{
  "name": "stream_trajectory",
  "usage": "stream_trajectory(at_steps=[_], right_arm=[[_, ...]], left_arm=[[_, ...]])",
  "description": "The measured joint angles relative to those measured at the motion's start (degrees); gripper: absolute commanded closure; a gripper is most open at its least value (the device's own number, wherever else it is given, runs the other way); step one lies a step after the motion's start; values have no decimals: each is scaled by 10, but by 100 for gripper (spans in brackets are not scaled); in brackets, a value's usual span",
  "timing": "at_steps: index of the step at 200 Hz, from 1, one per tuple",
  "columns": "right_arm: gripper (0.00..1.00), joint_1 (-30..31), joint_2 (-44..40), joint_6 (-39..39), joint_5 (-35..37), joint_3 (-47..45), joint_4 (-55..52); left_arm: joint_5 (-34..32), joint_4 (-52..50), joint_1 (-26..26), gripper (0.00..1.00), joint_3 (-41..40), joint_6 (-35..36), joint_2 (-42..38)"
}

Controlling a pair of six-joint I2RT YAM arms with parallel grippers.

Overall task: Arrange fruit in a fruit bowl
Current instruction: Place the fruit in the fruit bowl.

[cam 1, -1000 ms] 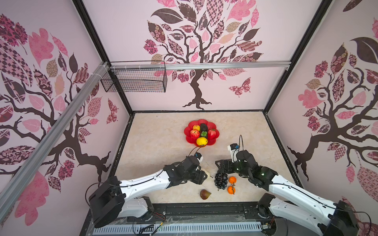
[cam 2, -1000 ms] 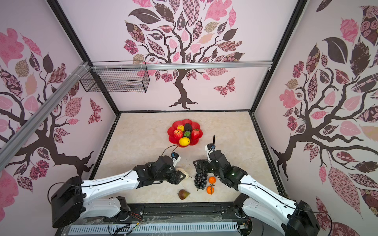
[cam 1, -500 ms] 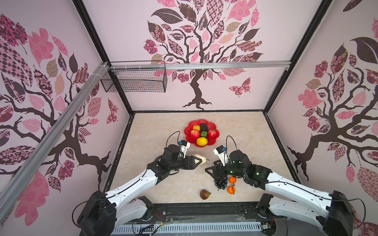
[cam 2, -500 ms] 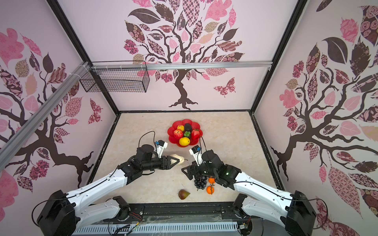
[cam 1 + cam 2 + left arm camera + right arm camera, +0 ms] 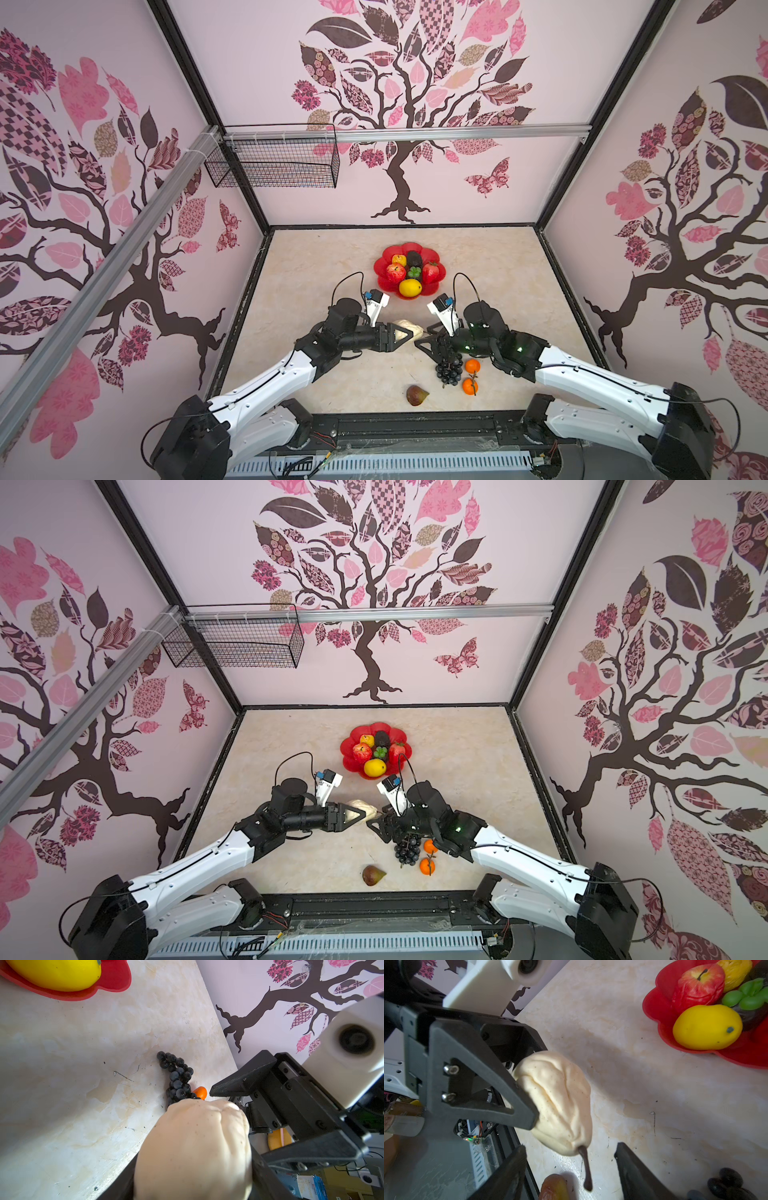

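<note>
My left gripper (image 5: 405,336) is shut on the cream knobbly piece (image 5: 409,328), held above the table in front of the fruit bowl (image 5: 380,270). The piece fills the lower middle of the left wrist view (image 5: 197,1147). My right gripper (image 5: 570,1148) faces it, open, with the piece's (image 5: 560,1101) dark stem hanging between its jaws without touching them. In both top views the red bowl (image 5: 347,750) holds a lemon (image 5: 410,287), an apple (image 5: 395,272), a strawberry (image 5: 430,272) and a dark avocado (image 5: 414,258). On the table lie the grape bunch (image 5: 449,368), two oranges (image 5: 472,366) and a brown fig (image 5: 416,395).
A black wire basket (image 5: 274,166) hangs on the rail at the back left. The grapes, oranges and fig lie near the front edge, just under and beside my right arm. Walls close the table on three sides.
My left gripper has lifted the cream piece and swung it toward the middle. My right gripper has come left to meet it, and its jaws have narrowed around the stem.
</note>
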Motion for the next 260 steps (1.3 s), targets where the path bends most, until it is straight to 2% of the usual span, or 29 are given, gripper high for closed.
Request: stream_trajectory(at_steps=[26,97,140,229,260], right_arm=[[51,0,0,-7,12,3,-10],[77,2,1,-10,31,3,-14],[88,3,1,-10,47,4,-18],[94,4,5,-10,45,12,-29],[95,4,9,-10,45,15,-33]], left_arm=[[1,0,0,42,-6,0,0],[-6,0,1,42,-7,0,-1],[-7,-1,2,41,-7,0,-1],[-9,0,2,36,-7,0,0],[-10,0,2,30,-7,1,1]])
